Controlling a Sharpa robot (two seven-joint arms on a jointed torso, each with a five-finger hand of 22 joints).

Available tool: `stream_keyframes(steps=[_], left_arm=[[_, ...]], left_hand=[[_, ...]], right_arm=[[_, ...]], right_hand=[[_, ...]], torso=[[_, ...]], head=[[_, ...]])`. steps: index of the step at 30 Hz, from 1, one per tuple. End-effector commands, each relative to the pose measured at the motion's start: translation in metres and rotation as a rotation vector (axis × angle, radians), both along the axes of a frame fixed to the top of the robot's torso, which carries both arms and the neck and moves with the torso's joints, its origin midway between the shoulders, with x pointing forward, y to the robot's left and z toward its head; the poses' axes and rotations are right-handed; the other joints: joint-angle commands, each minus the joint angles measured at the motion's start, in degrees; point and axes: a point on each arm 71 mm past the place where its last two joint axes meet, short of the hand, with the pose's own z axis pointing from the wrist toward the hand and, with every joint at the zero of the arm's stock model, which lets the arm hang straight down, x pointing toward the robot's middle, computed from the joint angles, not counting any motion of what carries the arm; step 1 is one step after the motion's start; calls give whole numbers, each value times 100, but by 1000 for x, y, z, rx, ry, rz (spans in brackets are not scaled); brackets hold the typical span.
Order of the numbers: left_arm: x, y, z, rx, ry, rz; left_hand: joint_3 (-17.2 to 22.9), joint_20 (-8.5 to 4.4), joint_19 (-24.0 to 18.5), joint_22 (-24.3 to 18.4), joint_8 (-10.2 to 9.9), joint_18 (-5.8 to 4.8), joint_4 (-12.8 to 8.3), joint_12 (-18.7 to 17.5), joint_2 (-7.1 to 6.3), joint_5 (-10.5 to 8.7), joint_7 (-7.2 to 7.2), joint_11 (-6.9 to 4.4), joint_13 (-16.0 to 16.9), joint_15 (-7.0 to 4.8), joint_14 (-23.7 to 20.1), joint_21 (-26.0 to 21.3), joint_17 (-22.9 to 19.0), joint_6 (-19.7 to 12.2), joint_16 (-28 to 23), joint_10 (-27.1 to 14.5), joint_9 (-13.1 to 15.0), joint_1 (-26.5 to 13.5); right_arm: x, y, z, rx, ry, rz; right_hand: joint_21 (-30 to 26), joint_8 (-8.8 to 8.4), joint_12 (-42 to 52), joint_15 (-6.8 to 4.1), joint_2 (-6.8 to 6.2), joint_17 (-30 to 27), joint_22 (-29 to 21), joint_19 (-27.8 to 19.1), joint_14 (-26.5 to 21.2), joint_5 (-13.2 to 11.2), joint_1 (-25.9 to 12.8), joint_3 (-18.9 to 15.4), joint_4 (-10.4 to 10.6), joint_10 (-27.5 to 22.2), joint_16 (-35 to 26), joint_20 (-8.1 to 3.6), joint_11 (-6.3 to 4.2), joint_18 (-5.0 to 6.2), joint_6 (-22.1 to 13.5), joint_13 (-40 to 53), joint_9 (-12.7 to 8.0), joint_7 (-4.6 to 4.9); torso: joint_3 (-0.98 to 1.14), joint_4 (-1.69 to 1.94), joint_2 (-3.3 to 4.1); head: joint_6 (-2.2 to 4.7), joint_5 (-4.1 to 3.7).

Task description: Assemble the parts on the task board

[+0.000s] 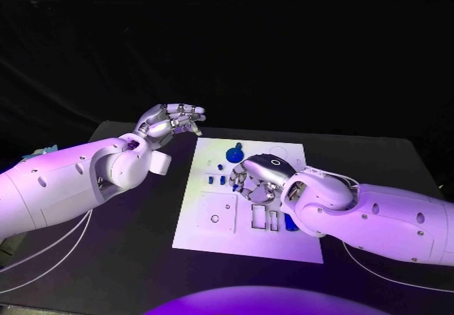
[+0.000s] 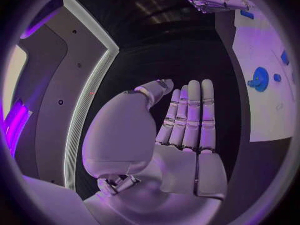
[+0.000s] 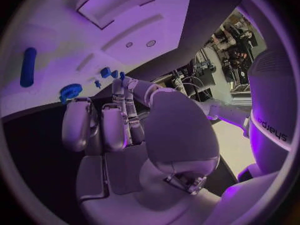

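- Risk lies mainly with the right hand point(image 1: 257, 178), which hovers well above the middle of the task board point(image 1: 213, 226); its fingers curl down toward the small blue parts point(image 1: 222, 179) below them, and a careless descent could knock those pieces out of their places.
- That hand seems to hold a small blue part: in the head view its underside is turned away, but in the right wrist view the part shows between its thumb and fingertips.
- Left hand point(image 1: 172, 121) is raised off the board's far left corner, over the black surface point(image 1: 123, 249). In the left wrist view its fingers point(image 2: 190, 115) stand straight and side by side and the palm is bare, so it grips nothing. It is well apart from the parts, so it offers no steadying if the board slides under a push.
- Blue gear-like part point(image 1: 235, 155) sits near the board's far edge, just beyond the right hand; a low sweep of the wrist could catch it.
- Blue piece point(image 1: 289, 222) beside the rectangular slots point(image 1: 258, 216) is half covered by the right forearm, so its shape and seating are unclear.
- Long blue peg point(image 3: 27, 66) shows in the right wrist view, lying on the board apart from the gear; whether it is loose or seated is hard to judge.
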Motion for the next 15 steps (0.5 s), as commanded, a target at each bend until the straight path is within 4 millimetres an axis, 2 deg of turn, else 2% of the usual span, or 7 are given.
stream_keyframes(steps=[1,15], left_arm=[[0,-2,0,-7,3,-5],[0,-7,0,-10,6,-14]], left_hand=[[-3,20,-1,8,-38,-2,-42,-23,-1,22,2,36,-8,14,12,24,-12,-17,-22,5,-7,30],[-4,22,-8,11,-38,-3,-44,-24,1,21,4,38,-9,17,7,24,-16,-15,-28,6,-7,29]], right_arm=[[-3,5,-8,-9,16,26],[-9,16,-33,-30,56,45]], right_hand=[[18,18,-34,-34,26,-3,729,35,243,16,-55,-23,7,-25,27,-16,-4,-45,20,-3,10,1],[27,17,-39,-33,30,1,734,40,243,13,-60,-28,9,-27,33,-16,-3,-47,14,0,14,2]], torso=[[9,3,5],[14,2,8]], head=[[-20,72],[-72,178]])
